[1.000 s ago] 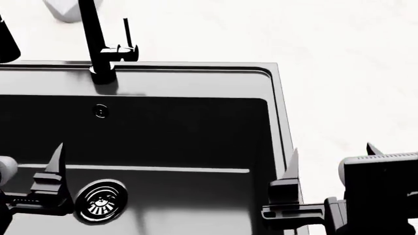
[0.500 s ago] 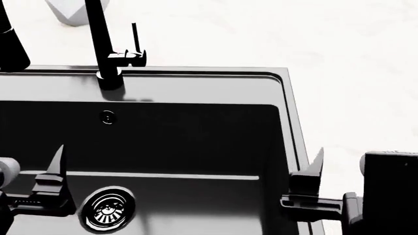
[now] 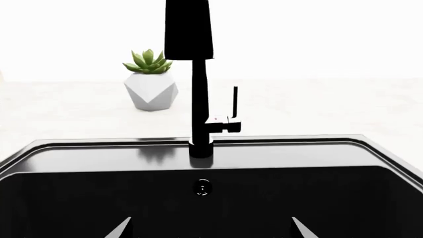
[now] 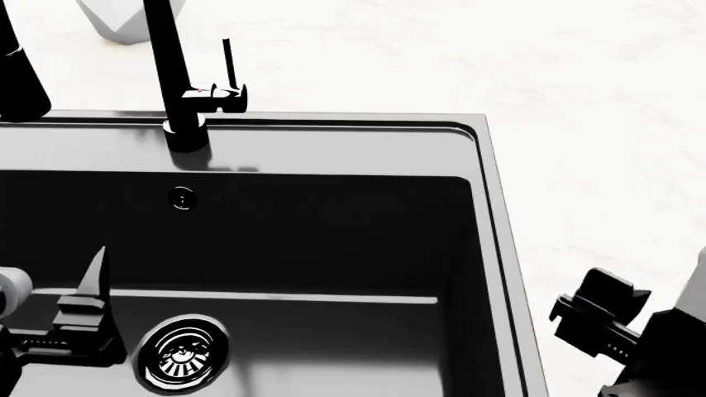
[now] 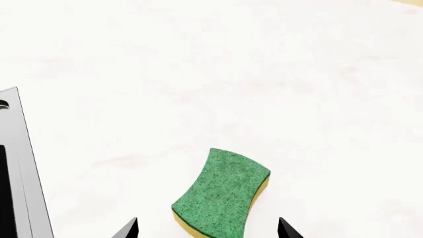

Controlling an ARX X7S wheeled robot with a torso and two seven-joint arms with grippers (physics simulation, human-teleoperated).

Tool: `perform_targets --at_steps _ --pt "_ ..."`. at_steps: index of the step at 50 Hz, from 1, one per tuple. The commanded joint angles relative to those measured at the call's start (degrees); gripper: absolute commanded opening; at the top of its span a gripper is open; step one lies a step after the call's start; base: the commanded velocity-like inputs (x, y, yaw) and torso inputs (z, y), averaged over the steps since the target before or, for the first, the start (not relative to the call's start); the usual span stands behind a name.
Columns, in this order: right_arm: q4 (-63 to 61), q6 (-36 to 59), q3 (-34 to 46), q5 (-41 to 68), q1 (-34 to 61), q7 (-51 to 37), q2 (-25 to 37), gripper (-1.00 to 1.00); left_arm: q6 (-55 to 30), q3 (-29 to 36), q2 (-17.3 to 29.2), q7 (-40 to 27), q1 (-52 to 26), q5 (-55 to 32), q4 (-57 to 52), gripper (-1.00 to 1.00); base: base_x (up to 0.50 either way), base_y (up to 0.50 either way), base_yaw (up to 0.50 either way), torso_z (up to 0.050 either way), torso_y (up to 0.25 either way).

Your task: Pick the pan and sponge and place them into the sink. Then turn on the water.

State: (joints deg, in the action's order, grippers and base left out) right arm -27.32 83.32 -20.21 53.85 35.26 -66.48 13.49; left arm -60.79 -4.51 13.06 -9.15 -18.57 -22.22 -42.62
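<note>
Right wrist view is the one that matters: the sponge is lying flat on the white counter, green scrub side up, yellow base just peeking out along the lower edge. It sits straight ahead of the right gripper, pretty much between the two fingertips poking into frame, maybe a touch toward one side. Its long axis runs roughly away from the claw with a slight slant, so the jaws already straddle the narrow width. Looks like a good lineup to me, just needs to drop down and close. Jaws are spread wide, wider than the sponge, nothing in them.

Only the sink's rim edge shows off to the side in that view, so the sponge is on the counter, clear of the basin.

In the head view the right gripper hangs over the counter just past the sink's right rim, tilted, and the sponge itself isn't visible there. The right arm is obviously the nearer one. The left gripper sits over the basin near the chrome drain; the left wrist view shows its tips well apart and empty, facing the faucet and a little potted succulent behind it.

No pan in any view, and no water running, so I'd say nothing's in the sink yet.
</note>
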Motion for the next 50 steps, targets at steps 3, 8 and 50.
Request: perform_targets --at_steps 3,8,50 --pt "7.06 -5.56 -2.44 1.83 4.33 -8.08 -3.48 1.00 1.17 -0.11 0.20 -0.04 0.16 1.77 1.30 1.00 0.00 0.00 0.00 0.000 0.000" --pt "9.41 -5.95 -2.72 1.72 9.27 -9.64 -4.45 1.00 1.66 -0.02 0.21 -0.07 0.60 1.67 1.55 1.00 0.00 0.00 0.00 0.000 0.000" --pt "34.00 -25.53 -3.24 -10.12 12.49 -2.25 -1.65 1.00 2.18 -1.10 0.93 -1.04 1.06 -0.05 1.55 1.00 0.00 0.00 0.00 0.000 0.000"
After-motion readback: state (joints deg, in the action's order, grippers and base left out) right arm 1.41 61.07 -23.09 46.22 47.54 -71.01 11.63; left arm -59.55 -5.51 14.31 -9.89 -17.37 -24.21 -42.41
